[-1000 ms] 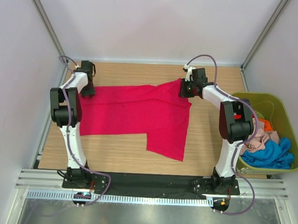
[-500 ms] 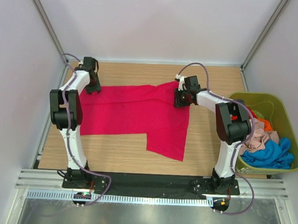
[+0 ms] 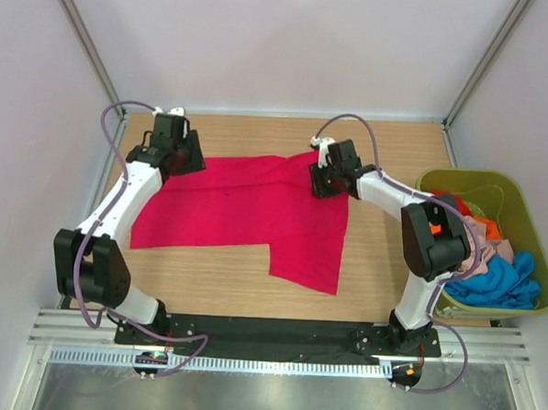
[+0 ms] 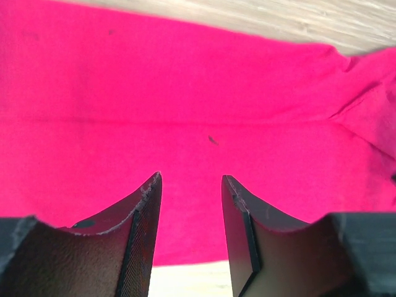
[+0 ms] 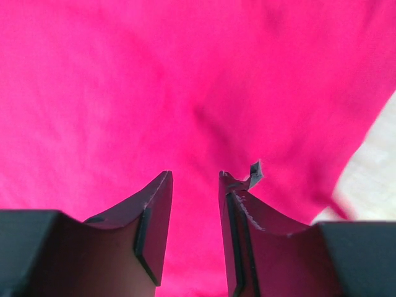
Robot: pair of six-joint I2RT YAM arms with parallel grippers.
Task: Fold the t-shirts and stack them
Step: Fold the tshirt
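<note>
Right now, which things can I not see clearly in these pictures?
- Left wrist view: whether the left claw touches the crimson t-shirt; depth does not show.
- Right wrist view: the same for the right claw; the frame cuts off the shirt's edges.
- Top view: both claws' fingertips, hidden under the wrists.
- Top view: the shirts in the olive tub; the right arm covers part of the pile.

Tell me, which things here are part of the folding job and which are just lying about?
Part of the job: red t-shirt, spread out; blue t-shirt, beige-pink t-shirt and orange t-shirt, heaped together.
Just there: olive-green tub holding that heap; wooden table.
</note>
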